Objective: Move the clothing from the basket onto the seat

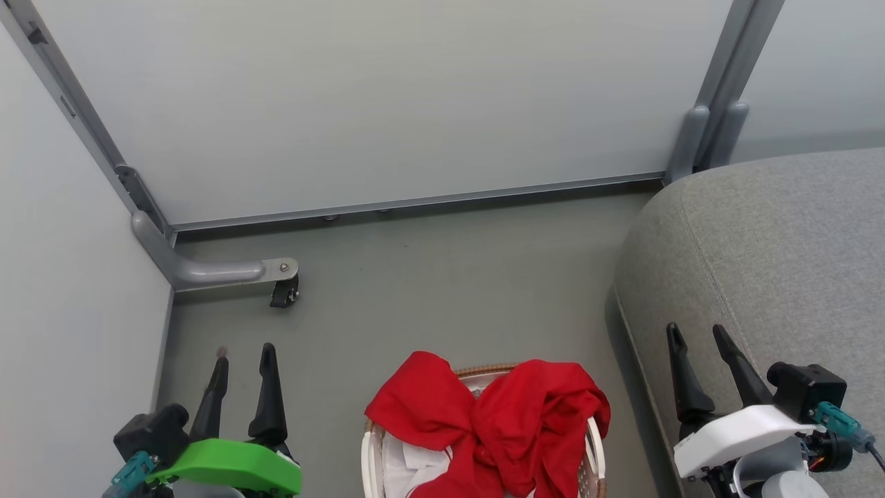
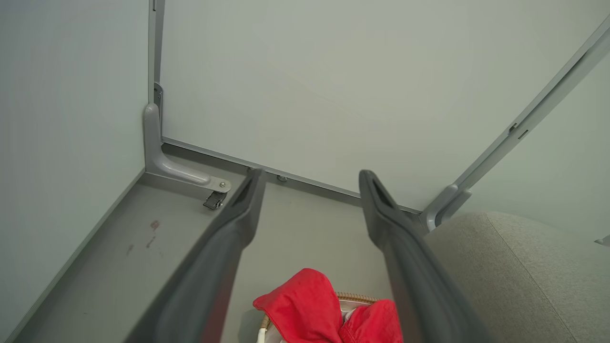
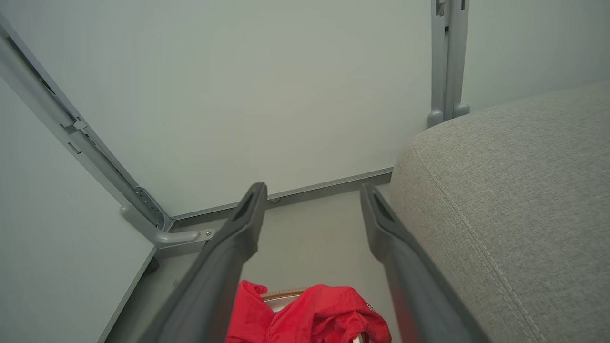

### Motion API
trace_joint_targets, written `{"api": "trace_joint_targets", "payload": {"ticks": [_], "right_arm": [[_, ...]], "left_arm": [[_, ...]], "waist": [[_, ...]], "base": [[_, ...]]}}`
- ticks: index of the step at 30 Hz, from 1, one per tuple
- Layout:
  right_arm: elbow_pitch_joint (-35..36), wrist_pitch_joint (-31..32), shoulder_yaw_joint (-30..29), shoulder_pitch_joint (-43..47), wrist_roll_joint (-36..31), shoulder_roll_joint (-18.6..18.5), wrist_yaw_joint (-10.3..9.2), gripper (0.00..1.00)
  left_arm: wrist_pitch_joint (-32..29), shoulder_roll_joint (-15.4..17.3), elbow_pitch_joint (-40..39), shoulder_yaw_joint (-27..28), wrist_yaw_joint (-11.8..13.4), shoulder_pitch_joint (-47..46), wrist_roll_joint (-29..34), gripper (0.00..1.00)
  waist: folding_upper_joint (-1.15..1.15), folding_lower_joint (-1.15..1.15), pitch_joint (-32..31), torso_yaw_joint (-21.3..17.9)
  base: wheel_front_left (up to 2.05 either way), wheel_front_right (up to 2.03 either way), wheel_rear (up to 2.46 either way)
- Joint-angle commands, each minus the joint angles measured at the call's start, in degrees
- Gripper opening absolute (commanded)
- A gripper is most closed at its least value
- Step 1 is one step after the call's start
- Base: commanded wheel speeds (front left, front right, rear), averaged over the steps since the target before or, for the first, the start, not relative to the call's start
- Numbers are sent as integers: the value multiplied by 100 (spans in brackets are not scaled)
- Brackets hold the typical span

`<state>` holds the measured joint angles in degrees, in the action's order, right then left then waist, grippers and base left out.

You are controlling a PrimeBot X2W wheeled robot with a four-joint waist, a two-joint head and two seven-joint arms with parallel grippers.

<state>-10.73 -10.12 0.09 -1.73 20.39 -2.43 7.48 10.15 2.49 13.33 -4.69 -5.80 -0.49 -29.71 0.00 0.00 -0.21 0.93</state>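
The red clothing (image 1: pixel 498 422) lies bunched in the white basket (image 1: pixel 370 456) with a brown woven rim, spilling over its far edge at the bottom middle of the head view. The same clothing (image 2: pixel 329 312) shows low in the left wrist view, and the clothing (image 3: pixel 314 317) shows low in the right wrist view. The grey seat (image 1: pixel 767 263) rises at the right. My left gripper (image 1: pixel 245 360) stands open over the floor, left of the basket. In front of the seat's edge my right gripper (image 1: pixel 698 335) is open too. Nothing is between either pair of fingers.
Pale partition panels (image 1: pixel 387 104) close off the back and left. A grey metal foot with a black caster (image 1: pixel 283 294) juts onto the floor at the left. Bare grey floor (image 1: pixel 442 290) lies between basket and back panel.
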Motion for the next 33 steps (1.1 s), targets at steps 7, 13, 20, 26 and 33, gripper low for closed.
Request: {"api": "trace_joint_targets", "payload": {"ticks": [7, 13, 20, 26, 33], "right_arm": [[12, -129, 35, 56, -518, -42, 2, 100], [20, -206, 45, 74, -833, -45, 2, 100], [5, -284, 77, 88, -1162, -49, 2, 100], [16, -349, 92, 102, -1438, -53, 2, 100], [53, -421, 131, 112, -1741, -57, 2, 100]], "left_arm": [[125, 45, 158, -72, -21, 47, 356, 100], [201, 45, 284, -96, -24, 44, 560, 100], [282, 47, 411, -103, -5, 44, 813, 100], [347, 49, 481, -118, -4, 38, 1016, 100], [422, 52, 530, -143, 5, 48, 1231, 100]], "waist": [[0, 0, -1, 9], [0, 0, -1, 15], [0, 0, -3, 25], [0, 0, -1, 39], [0, 0, -9, 51]], "base": [[0, 0, 0], [0, 0, 0], [0, 0, 0], [0, 0, 0], [0, 0, 0]]}}
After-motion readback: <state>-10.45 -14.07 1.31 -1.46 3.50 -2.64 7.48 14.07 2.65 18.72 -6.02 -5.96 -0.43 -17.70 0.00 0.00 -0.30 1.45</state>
